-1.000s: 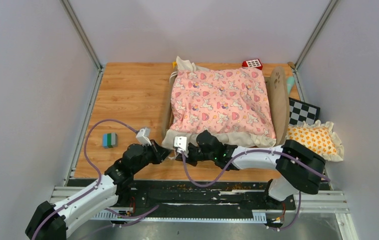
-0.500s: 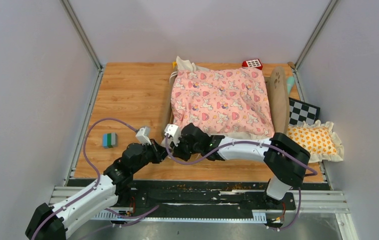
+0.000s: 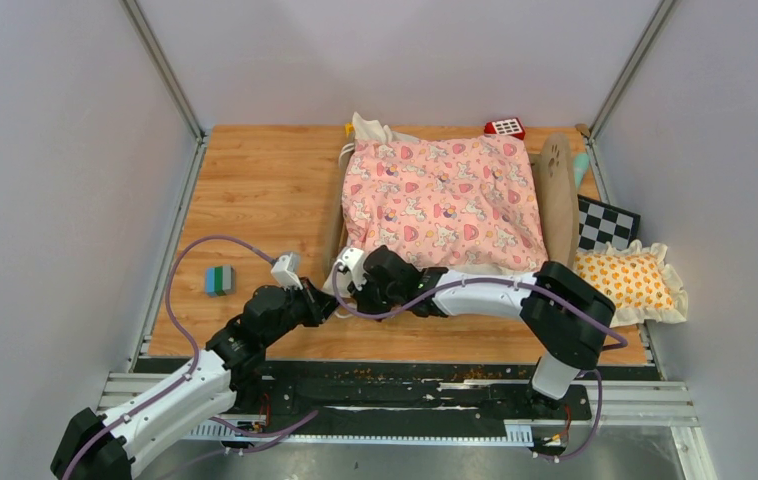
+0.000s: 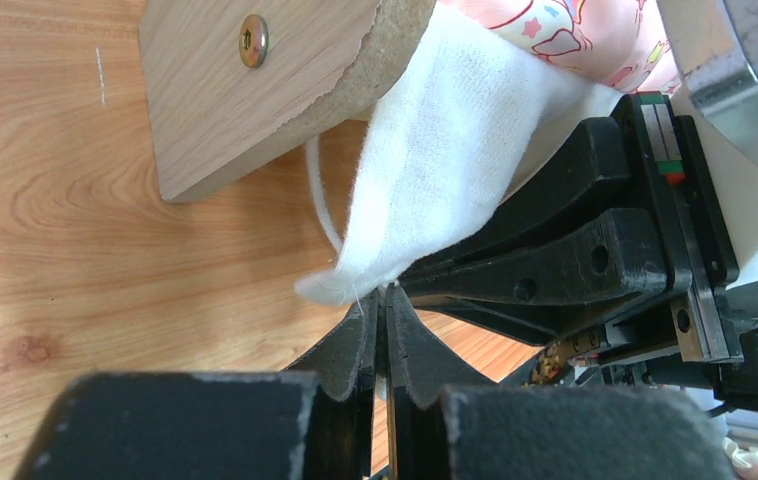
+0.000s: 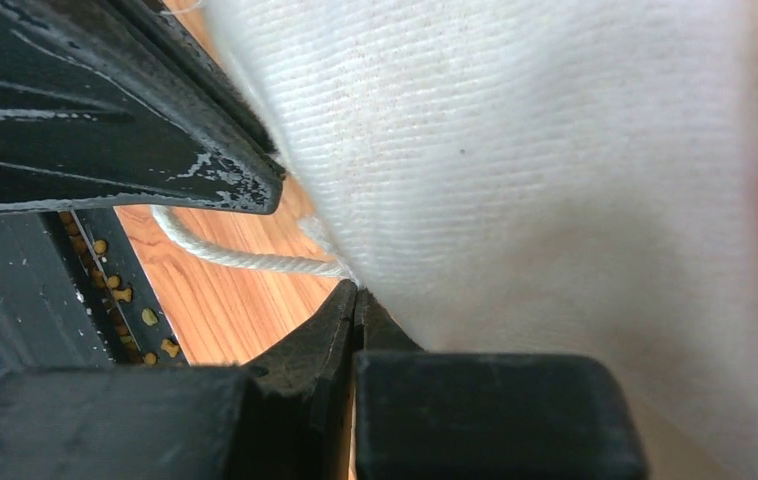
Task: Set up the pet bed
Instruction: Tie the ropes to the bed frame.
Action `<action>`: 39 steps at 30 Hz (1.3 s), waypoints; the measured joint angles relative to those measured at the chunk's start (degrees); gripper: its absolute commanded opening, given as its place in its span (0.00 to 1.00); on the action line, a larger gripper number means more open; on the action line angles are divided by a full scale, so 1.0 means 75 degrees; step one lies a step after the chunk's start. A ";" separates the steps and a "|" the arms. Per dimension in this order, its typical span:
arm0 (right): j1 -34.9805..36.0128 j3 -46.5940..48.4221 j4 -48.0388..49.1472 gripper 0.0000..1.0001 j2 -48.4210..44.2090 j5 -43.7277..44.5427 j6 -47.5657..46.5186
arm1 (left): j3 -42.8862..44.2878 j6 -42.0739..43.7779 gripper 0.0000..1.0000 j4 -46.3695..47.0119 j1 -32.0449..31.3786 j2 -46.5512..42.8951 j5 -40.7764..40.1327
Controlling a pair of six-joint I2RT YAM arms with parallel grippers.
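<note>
The pet bed (image 3: 558,195) lies mid-table, its paw-print headboard at the right. The pink unicorn quilt (image 3: 445,205) covers it and hides the mattress. My left gripper (image 3: 327,300) is at the bed's near left corner. In the left wrist view it (image 4: 383,298) is shut, with the corner of the quilt's white ruffle (image 4: 435,150) at its tips, below the wooden frame (image 4: 255,90). My right gripper (image 3: 347,282) reaches across to the same corner. In the right wrist view it (image 5: 357,292) is shut at the ruffle's edge (image 5: 555,170), where a white string (image 5: 235,255) hangs out.
A grey-green block (image 3: 219,280) lies at the left. The orange frilled pillow (image 3: 630,280) and a checkerboard (image 3: 605,225) are at the right edge. A red toy (image 3: 504,127) sits behind the bed. Walls close in on both sides.
My right gripper has dropped a little and turned at the bed's near left corner, beside the left gripper. The left arm has barely moved.
</note>
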 measured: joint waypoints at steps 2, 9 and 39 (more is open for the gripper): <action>-0.0015 0.0012 -0.0023 0.00 0.0006 0.0020 0.0003 | 0.0000 0.0003 0.08 0.0000 0.0000 0.0000 0.0000; -0.0029 0.0481 -0.0379 0.00 0.0265 0.0102 0.0006 | 0.0000 0.0020 0.09 0.0000 0.0000 0.0000 0.0032; -0.0012 0.0530 -0.0128 0.00 0.0487 -0.0860 0.0370 | 0.0309 0.0017 0.11 0.0248 0.0000 0.0650 0.0175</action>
